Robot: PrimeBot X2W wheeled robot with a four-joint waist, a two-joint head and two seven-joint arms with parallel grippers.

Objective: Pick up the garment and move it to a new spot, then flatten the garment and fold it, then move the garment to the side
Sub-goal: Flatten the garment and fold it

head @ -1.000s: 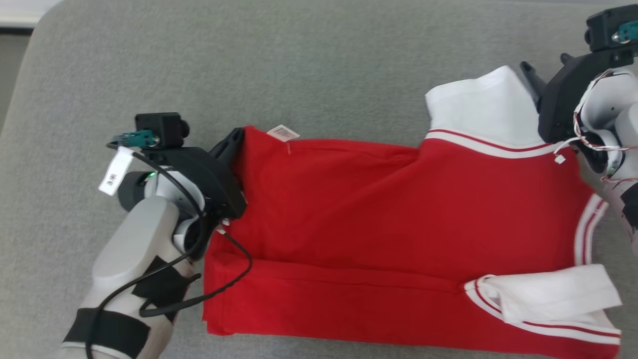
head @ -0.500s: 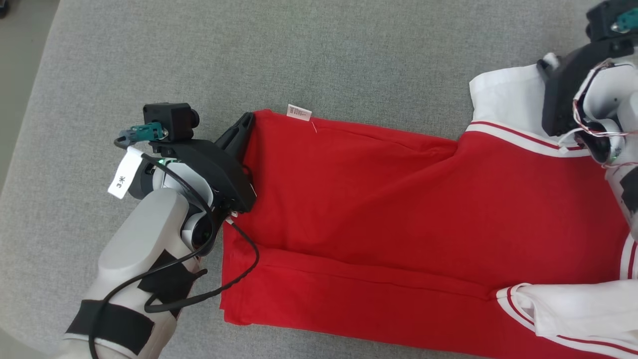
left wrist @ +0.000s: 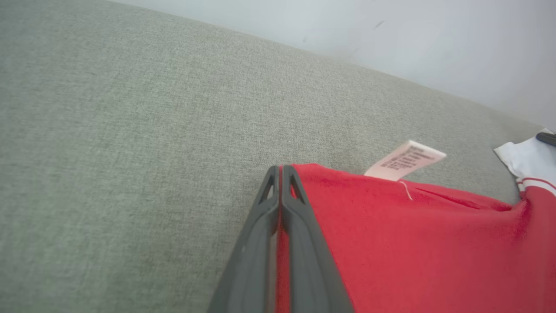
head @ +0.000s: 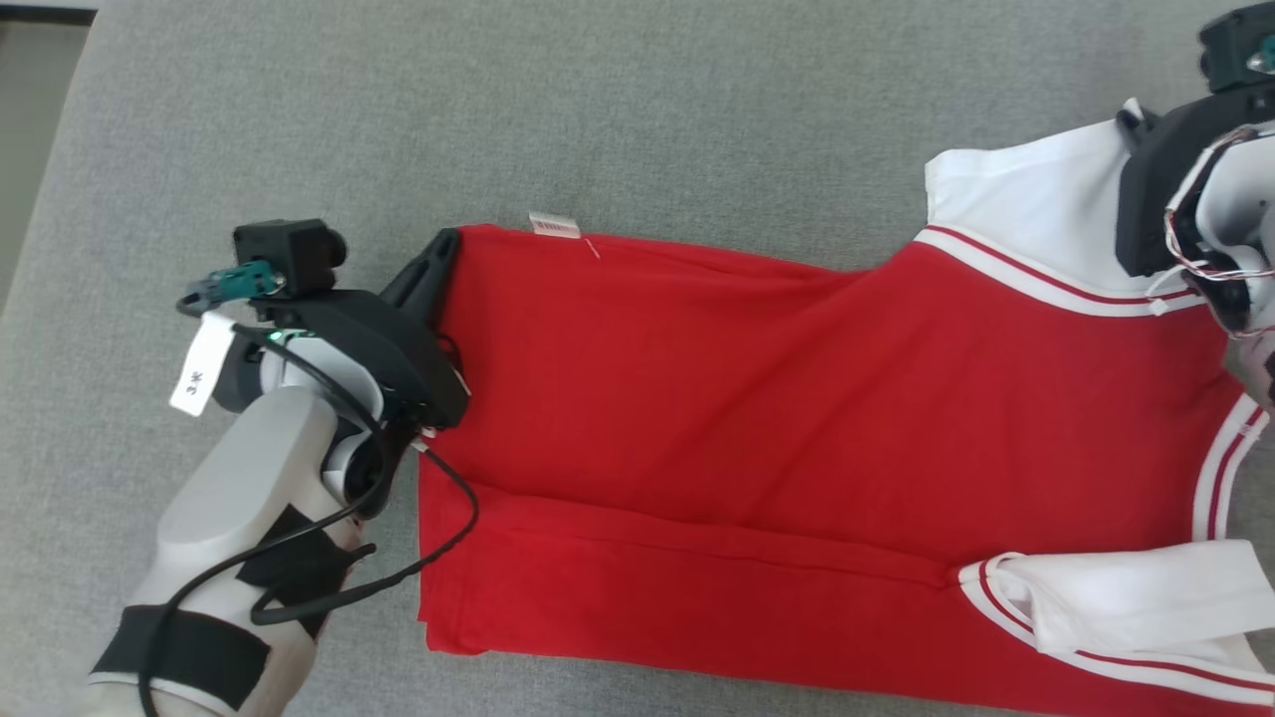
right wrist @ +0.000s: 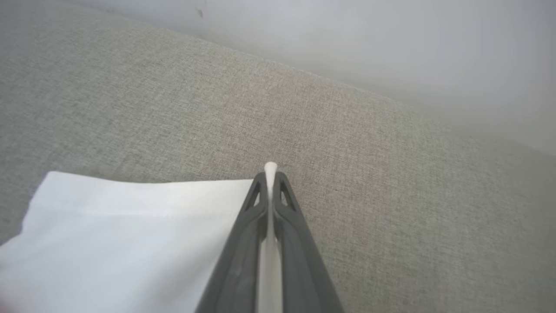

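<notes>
The garment [head: 757,398] is a red shirt with white, red-striped sleeves, spread lengthwise on the grey cushion [head: 618,110]. My left gripper [head: 445,244] is shut on its far left hem corner; in the left wrist view red cloth [left wrist: 391,243] sits pinched between the closed fingers [left wrist: 299,226]. My right gripper [head: 1131,112] is shut on the far edge of the white sleeve [head: 1026,199]; in the right wrist view white fabric [right wrist: 130,234] pokes out at the gripper's tip [right wrist: 270,171]. A second white sleeve [head: 1126,607] lies folded at the near right.
A white care label [head: 555,225] sticks out of the far hem near my left gripper. The cushion's left edge [head: 50,189] drops to a darker floor. A pale wall [right wrist: 347,39] rises behind the cushion.
My right gripper has closed on the white sleeve's edge. The garment now lies more stretched between the two grippers. The head camera has shifted.
</notes>
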